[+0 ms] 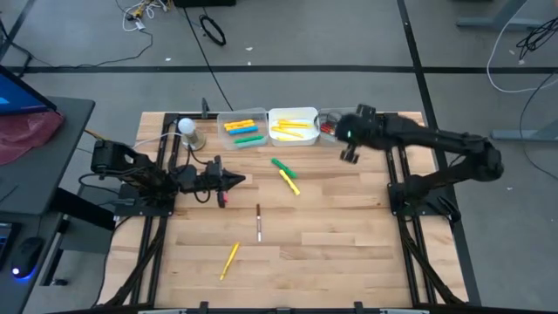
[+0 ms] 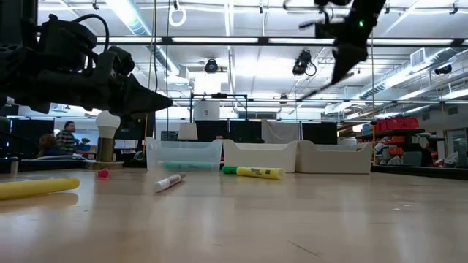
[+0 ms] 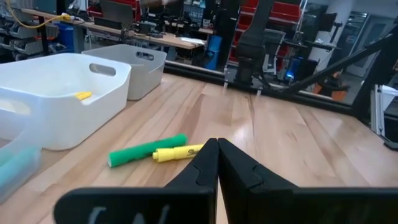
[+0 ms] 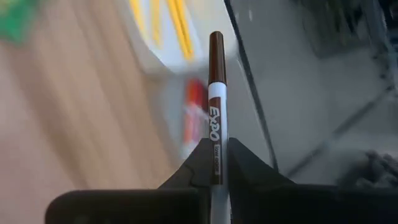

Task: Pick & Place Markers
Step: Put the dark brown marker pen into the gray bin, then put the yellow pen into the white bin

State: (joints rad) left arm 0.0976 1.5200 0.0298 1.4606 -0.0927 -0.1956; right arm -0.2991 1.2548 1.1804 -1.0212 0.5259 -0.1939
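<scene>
Brown-capped and white-barrelled, a marker (image 4: 215, 93) is pinched between the fingers of the right tool (image 4: 216, 163), whose arm reaches out raised above the far right bin (image 1: 330, 122). The left tool (image 3: 217, 163) hovers low over the wooden surface (image 1: 331, 227) at its left side, fingers pressed together on nothing. Green (image 1: 282, 165) and yellow (image 1: 289, 181) markers lie mid-surface; others fill the two other bins (image 1: 293, 126).

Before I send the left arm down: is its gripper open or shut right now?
Shut and empty. In the left wrist view the left gripper has its two dark fingers pressed together with nothing between them, above a bare stretch of the table.
</scene>
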